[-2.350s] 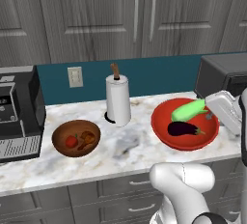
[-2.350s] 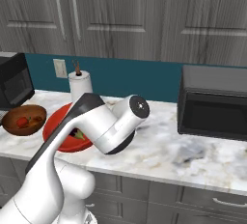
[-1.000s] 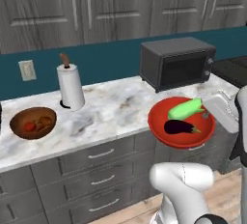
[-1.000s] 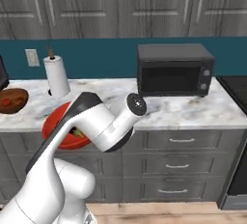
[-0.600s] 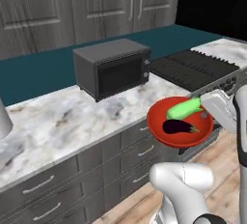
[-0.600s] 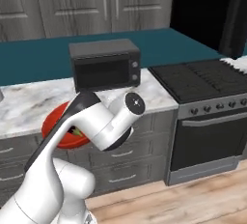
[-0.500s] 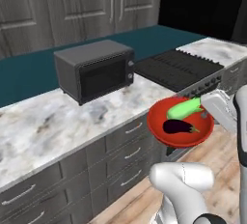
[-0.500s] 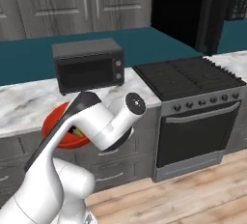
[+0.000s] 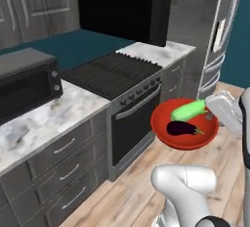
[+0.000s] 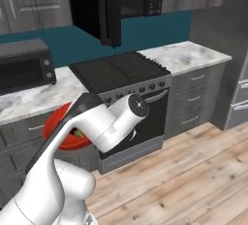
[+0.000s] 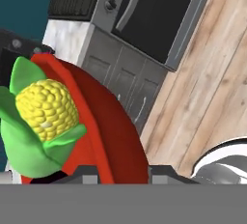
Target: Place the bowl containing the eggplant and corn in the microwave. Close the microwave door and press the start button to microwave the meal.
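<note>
I see the shallow glossy red bowl (image 9: pixel 184 124) held in the air over the wood floor (image 9: pixel 122 196), gripper (image 9: pixel 218 111) pinching its right rim, dark purple eggplant (image 9: pixel 182 128) and pale green corn cob (image 9: pixel 189 109) inside, black stovetop (image 9: pixel 112 73) behind it to the left.

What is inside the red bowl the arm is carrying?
The bowl holds the dark purple eggplant and the green-husked corn, lying side by side. The gripper covers the rim it pinches.
</note>
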Motion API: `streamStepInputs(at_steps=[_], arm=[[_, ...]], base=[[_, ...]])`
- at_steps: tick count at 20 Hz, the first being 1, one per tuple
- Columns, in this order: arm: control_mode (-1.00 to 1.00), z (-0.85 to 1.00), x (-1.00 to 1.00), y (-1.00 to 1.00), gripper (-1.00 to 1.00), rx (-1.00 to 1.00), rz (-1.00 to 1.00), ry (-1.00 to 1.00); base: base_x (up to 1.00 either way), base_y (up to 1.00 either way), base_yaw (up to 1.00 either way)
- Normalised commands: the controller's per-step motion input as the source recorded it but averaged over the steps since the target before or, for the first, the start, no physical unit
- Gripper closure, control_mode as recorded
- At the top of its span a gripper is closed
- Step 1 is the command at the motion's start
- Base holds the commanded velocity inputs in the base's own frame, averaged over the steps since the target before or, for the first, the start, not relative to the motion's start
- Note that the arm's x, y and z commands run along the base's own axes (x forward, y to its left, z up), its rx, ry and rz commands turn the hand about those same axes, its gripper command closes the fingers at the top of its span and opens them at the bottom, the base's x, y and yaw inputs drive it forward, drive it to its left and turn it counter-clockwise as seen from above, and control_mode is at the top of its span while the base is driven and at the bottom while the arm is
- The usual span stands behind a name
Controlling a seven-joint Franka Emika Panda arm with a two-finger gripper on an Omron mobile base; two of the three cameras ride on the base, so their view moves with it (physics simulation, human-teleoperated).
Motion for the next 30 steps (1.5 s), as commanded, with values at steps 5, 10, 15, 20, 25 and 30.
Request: streamStepInputs(at_steps=[5, 10, 15, 20, 25, 30], arm=[[1.00, 0.00, 0.00, 0.00, 1.00, 0.00, 0.00, 0.00], [1.00, 0.00, 0.00, 0.00, 1.00, 0.00, 0.00, 0.00], [1.00, 0.00, 0.00, 0.00, 1.00, 0.00, 0.00, 0.00], [1.00, 0.00, 0.00, 0.00, 1.00, 0.00, 0.00, 0.00], [1.00, 0.00, 0.00, 0.00, 1.00, 0.00, 0.00, 0.00], [1.00, 0.00, 0.00, 0.00, 1.00, 0.00, 0.00, 0.00]], base=[[0.28, -0.85, -0.04], [0.66, -0.68, 0.04], [0.71, -0.50, 0.19], [0.64, -0.23, 0.38], [0.70, -0.22, 0.45], [0.76, -0.38, 0.46]])
